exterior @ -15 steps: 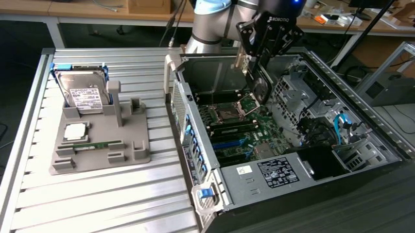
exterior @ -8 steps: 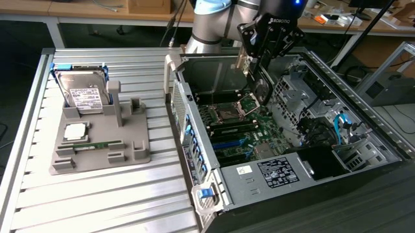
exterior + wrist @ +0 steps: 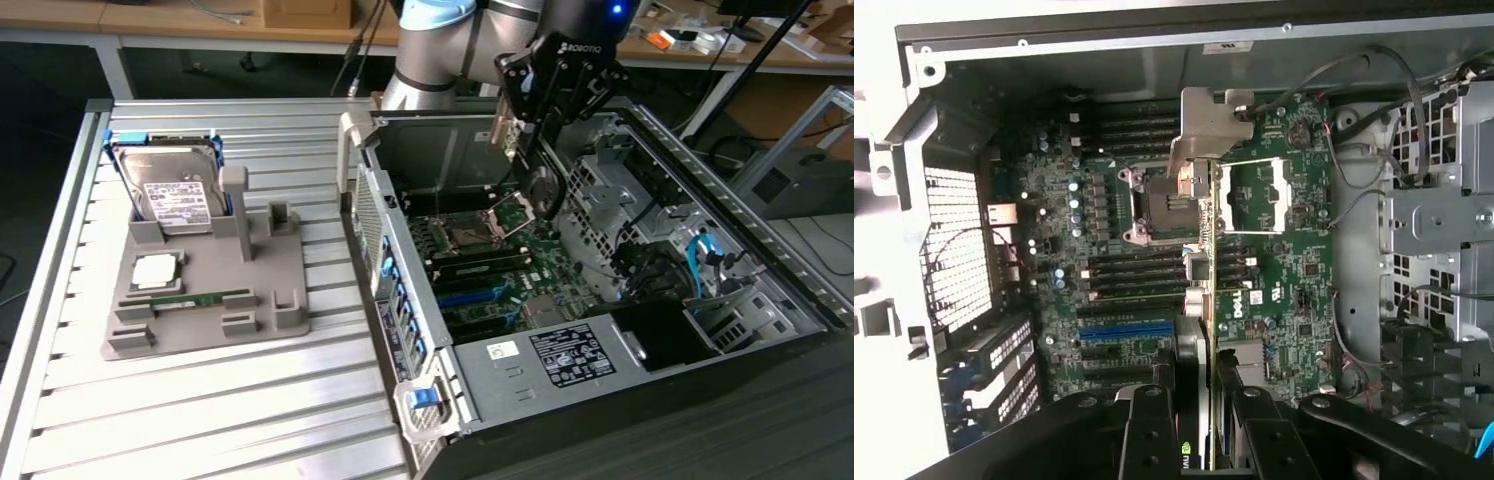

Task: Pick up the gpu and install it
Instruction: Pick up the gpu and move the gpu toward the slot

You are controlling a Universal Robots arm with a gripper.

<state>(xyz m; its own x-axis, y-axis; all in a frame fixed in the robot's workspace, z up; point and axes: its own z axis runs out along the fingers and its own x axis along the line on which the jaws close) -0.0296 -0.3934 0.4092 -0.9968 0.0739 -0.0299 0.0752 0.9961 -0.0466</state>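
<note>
open case (image 3: 383,240), motherboard (image 3: 481,262) inside, gpu (image 3: 537,188) held above

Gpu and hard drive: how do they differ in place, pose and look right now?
The gpu hangs on edge from the gripper over the open computer case; the hard drive leans propped in the grey holder outside it. The gpu is dark with a round black fan; the hard drive is silver with a white label. The gpu is gripped; the hard drive is untouched. Both are flat computer parts.
</note>
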